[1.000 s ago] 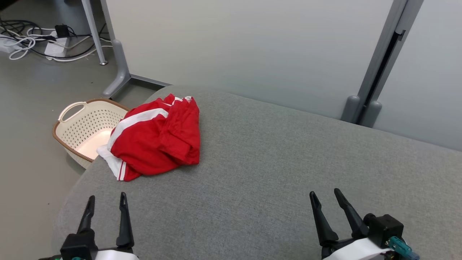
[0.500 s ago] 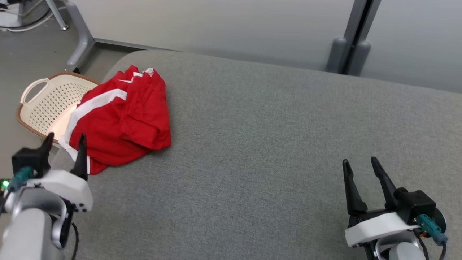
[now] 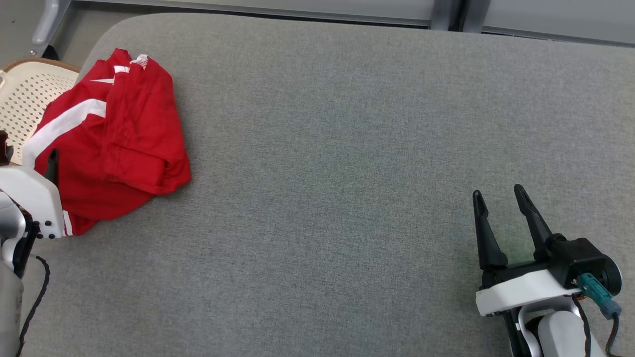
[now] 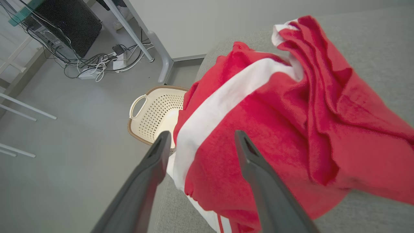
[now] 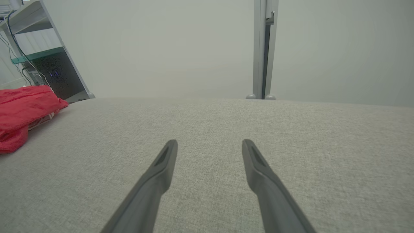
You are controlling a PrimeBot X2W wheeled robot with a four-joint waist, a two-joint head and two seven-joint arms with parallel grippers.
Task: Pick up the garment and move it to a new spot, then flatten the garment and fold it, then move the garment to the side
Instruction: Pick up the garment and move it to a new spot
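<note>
Head view, left to right: basket; left gripper, fingers spread, now advanced over the near edge of the red garment (crumpled at the left end of the cushion); right gripper, spread, idle. Pickup looks imminent; nothing grasped.

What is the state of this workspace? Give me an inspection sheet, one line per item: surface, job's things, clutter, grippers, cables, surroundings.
Surface: grey woven fabric tabletop, flat, mostly bare.
Job's things: red cloth garment with white stripes, crumpled at the far left edge, not flattened.
Clutter: nothing seen on the tabletop.
Grippers: left gripper open, fingers aimed at the garment's near-left edge; contact cannot be told. Right gripper open above bare fabric, far from the garment.
Cables: tangled black and white cables on the floor.
Surroundings: cream perforated plastic basket with brown rim on the floor beside the garment; black computer tower; pale wall panels.
</note>
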